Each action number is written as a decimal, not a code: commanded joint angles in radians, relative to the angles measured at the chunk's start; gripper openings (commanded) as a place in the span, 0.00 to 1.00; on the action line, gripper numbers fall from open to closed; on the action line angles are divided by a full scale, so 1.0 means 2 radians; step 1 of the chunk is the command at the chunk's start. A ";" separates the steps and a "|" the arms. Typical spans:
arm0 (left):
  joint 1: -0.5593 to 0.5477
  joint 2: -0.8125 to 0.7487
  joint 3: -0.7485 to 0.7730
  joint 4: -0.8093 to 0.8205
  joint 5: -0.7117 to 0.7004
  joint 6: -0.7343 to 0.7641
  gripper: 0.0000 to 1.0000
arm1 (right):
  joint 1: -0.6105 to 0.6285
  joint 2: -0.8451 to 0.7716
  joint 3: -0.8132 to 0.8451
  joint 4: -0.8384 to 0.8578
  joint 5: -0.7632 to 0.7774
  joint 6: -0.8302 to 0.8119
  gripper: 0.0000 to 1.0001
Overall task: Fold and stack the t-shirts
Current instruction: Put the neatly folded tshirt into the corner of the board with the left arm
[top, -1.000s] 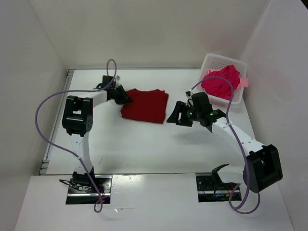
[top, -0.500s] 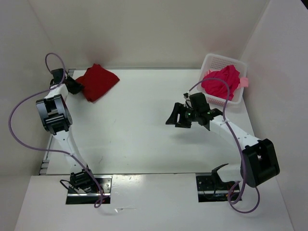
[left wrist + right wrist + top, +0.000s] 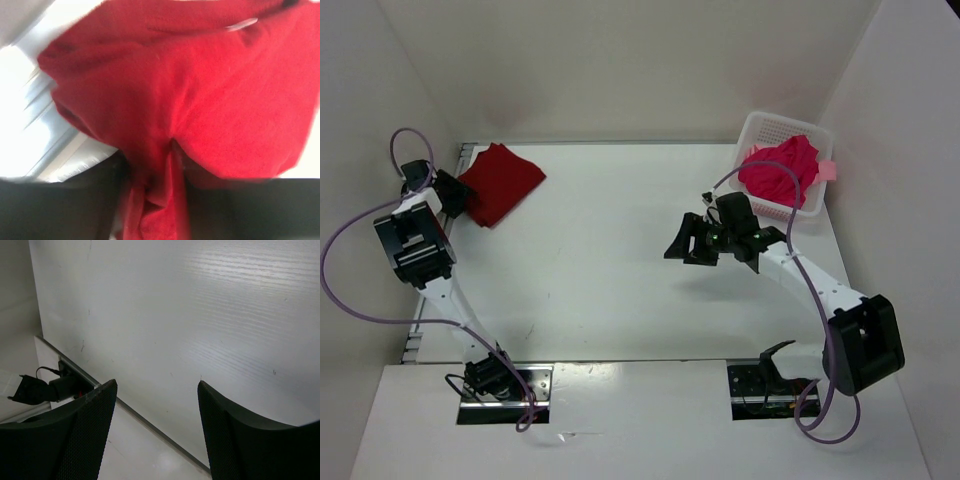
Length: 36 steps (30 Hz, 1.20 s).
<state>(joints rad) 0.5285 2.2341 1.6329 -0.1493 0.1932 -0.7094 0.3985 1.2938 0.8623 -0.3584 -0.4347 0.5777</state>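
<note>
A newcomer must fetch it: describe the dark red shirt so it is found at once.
Look to the far left corner of the white table, opposite the white basket at the far right. There the dark red shirt lies folded flat, one edge at the left pincer. The pink shirt in the basket is brighter and bunched up.

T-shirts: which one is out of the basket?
The dark red t-shirt, lying at far left; the crimson-pink t-shirt is heaped in the white basket.

Folded shirt [image 3: 500, 180] lies on table [image 3: 610, 300] just R of L claw [image 3: 455, 192], touching it. Basket [image 3: 765, 128] sits behind R claw [image 3: 682, 245], w/ bunched shirt [image 3: 778, 170] in it.
</note>
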 commanded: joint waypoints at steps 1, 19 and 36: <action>0.020 -0.042 -0.013 0.033 -0.022 -0.013 0.67 | -0.003 -0.018 -0.003 -0.004 -0.008 -0.010 0.71; 0.000 -0.282 -0.217 0.075 -0.030 -0.050 1.00 | -0.003 0.003 0.048 0.010 0.022 -0.027 0.38; -0.364 -0.439 -0.299 -0.050 -0.016 0.070 1.00 | -0.126 0.099 0.351 -0.029 0.341 -0.047 0.11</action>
<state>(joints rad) -0.0959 1.3796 1.0866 -0.1581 0.1116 -0.6514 0.2478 1.3624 1.4593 -0.3489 0.0116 0.4953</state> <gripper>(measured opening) 1.001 0.145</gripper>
